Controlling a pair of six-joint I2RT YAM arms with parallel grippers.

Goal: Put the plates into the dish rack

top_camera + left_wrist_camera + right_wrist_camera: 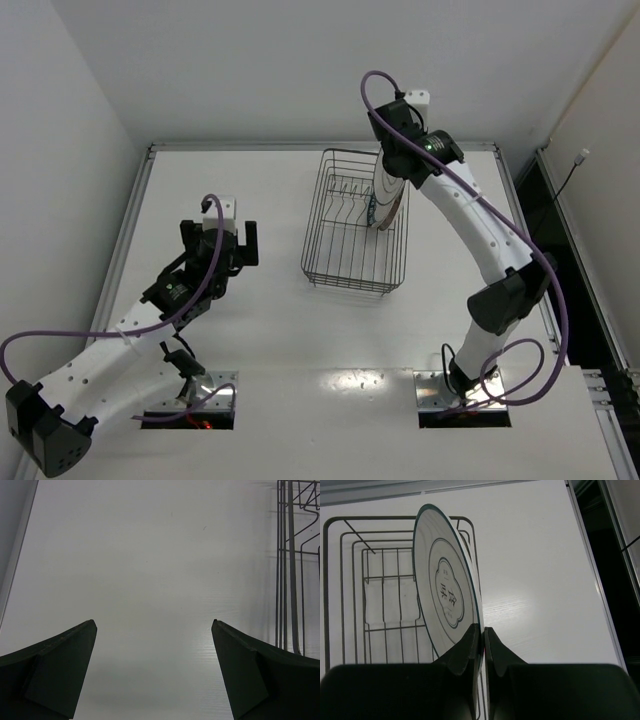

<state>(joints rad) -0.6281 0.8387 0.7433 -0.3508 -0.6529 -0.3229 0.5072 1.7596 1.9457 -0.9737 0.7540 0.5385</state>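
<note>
Bare table (260, 330) lies open between the left gripper (220, 245) and the dish rack (350, 277). The rack's left half stands free; the upright plate (388, 195) and right arm (470, 215) block its right side.

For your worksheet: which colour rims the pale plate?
Pale round plate: dark green rim; right wrist view.

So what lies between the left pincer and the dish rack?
Only bare tabletop; the left pincer and dish rack stand apart, clearest in the top view.

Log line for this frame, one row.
right gripper: shut on plate, on edge at rack | left gripper: open, empty, over table | plate not yet released
</note>
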